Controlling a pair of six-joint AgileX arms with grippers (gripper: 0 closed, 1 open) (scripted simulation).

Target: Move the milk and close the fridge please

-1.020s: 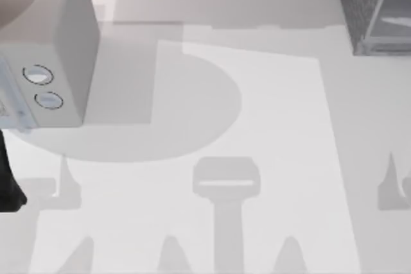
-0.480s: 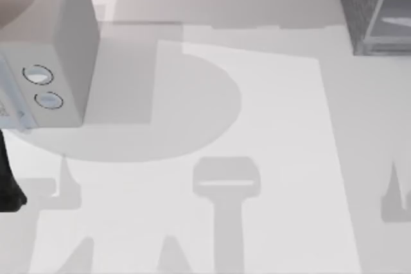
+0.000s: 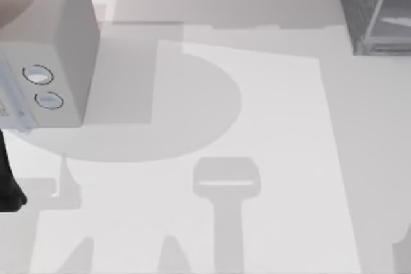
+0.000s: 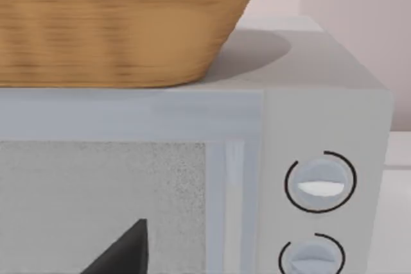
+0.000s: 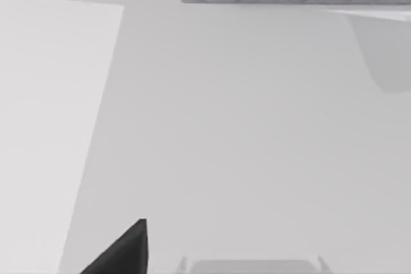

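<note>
At your far left, a light grey microwave point(image 3: 54, 49) with two round dials carries a wicker basket point(image 4: 122, 24), your left arm point(image 3: 8, 184) beside its front, finger state not discernible, while the dark speckled fridge point(image 3: 363, 4) sits far right, door ajar.

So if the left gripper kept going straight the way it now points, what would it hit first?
Most likely the glass door front of the light grey box with two round dials, below the woven wicker basket on its top. The left gripper's dark fingertip points at it; depth is unclear.
</note>
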